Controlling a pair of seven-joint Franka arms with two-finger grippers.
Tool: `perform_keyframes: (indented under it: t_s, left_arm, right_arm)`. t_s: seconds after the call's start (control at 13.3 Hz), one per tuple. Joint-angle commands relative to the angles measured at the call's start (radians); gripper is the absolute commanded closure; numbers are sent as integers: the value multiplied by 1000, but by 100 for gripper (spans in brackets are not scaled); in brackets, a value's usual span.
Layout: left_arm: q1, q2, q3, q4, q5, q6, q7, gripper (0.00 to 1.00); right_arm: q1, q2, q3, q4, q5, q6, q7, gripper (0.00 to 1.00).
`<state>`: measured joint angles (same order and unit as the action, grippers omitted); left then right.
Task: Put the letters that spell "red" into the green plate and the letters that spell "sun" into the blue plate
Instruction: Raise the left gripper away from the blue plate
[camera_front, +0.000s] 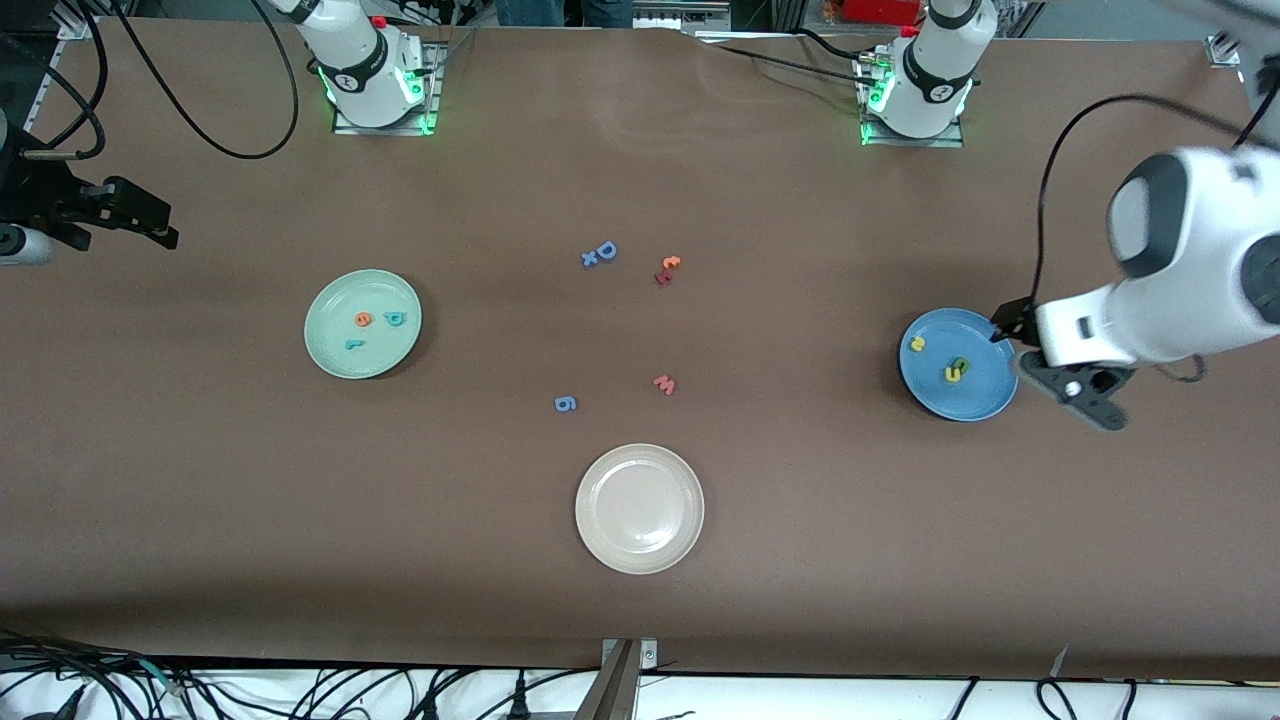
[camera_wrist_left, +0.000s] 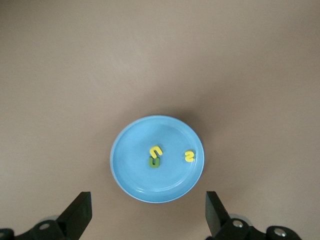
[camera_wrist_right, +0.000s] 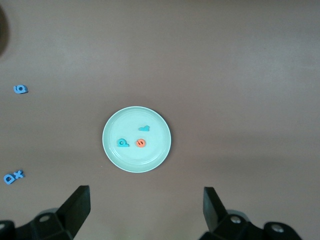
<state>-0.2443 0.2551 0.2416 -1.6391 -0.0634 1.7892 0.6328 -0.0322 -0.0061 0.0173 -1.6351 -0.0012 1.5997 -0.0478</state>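
On the table in the front view, we find the green plate (camera_front: 330, 350) toward the right arm's end carrying the orange "e" (camera_front: 363, 319), the teal "d" (camera_front: 396, 319) and the teal "r" (camera_front: 354, 344), and the blue plate (camera_front: 975, 400) toward the left arm's end carrying a yellow letter (camera_front: 917, 343) apart from a yellow letter stacked on the green "n" (camera_front: 955, 374). We judge these foam letters very light, soft and thin, best pinched across their flat edges with a gentle close; they may cling to a pad or shift easily. The left gripper (camera_front: 1060, 372) hangs over the blue plate's rim at the table-end side, wrist pointed down. The right gripper (camera_front: 120, 215) waits by the table's edge at its own end. From the left wrist view, we see the left gripper's fingers (camera_wrist_left: 80, 212) spread wide and empty above the blue plate, with all three "sun" letters inside. From the right wrist view, we see the right gripper's fingers (camera_wrist_right: 77, 205) likewise wide and empty, high over the green plate holding the three "red" letters; a blue "6" (camera_wrist_right: 20, 89) and a blue "D" (camera_wrist_right: 9, 178) lie on the table outside it.
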Motion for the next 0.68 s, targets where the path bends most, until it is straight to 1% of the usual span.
perform_keyframes:
  t_s: [0.0,0.15,0.23,0.3,0.6]
  left_arm:
    - [3,-46,-8,41,5,-19,-103,0]
    - [14,-77,-42,41,5,-28,-274,0]
    - [16,-83,-48,41,5,-46,-392,0]
    - [19,-91,-62,41,5,-74,-462,0]
    - [27,-89,-65,41,5,-88,-479,0]
  right_arm:
    - [9,5,-8,14,-3,-12,-9,0]
    - [9,5,-8,14,-3,-12,-9,0]
    - [9,5,-8,14,-2,-12,-9,0]
    - [9,5,-10,14,-2,-12,-9,0]
    - [9,5,-10,14,-2,-12,-9,0]
